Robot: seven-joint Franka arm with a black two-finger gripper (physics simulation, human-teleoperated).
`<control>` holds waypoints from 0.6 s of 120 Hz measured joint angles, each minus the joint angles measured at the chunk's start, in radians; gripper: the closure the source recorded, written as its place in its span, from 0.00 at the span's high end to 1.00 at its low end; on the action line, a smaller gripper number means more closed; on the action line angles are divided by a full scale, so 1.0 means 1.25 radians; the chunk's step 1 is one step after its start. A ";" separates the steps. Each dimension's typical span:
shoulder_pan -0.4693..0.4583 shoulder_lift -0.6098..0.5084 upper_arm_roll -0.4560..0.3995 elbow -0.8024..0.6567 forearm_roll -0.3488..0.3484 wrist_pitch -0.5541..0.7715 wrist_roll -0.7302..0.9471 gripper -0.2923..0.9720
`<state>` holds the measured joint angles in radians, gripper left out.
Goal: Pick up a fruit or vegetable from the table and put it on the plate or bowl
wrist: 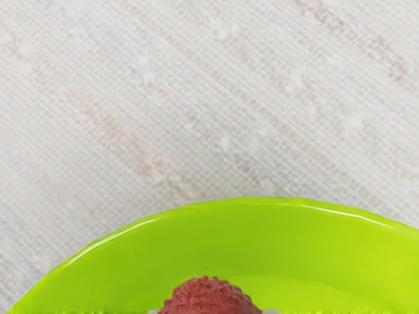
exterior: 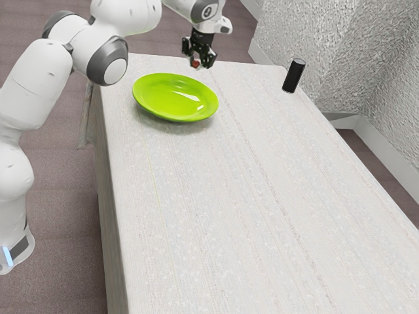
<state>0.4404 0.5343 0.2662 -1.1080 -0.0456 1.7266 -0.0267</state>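
Well, in the exterior view the black two-finger tool [exterior: 198, 61] hangs above the table's [exterior: 262, 196] far edge, its fingers drawn close and pinching a small red fruit [exterior: 196, 63] from two sides. The fruit is held in the air just past the far rim of a glossy, shallow, lime-green plate [exterior: 163, 91], while a matte black cylinder [exterior: 294, 75] stands upright near the table's far corner by the wall. From the wrist view, the fruit is a rounded, dark red lump with a finely bumpy skin, seen against the plate's smooth, shiny green curve, beyond which lies the pale, streaky woven grain of the table.
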 joint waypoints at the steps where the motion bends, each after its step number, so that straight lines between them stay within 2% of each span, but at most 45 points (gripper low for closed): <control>1: -0.001 0.000 0.000 0.000 0.000 0.000 0.000 0.32; 18: -0.021 -0.010 0.000 -0.014 -0.001 -0.024 0.002 0.32; 47: -0.037 -0.084 0.001 -0.019 0.000 -0.110 0.004 0.33; 60: -0.037 -0.085 -0.004 -0.018 0.000 -0.131 0.007 0.55; 72: -0.035 -0.082 -0.009 -0.017 0.000 -0.141 0.009 0.66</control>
<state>0.3967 0.4323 0.2555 -1.1296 -0.0456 1.5500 -0.0159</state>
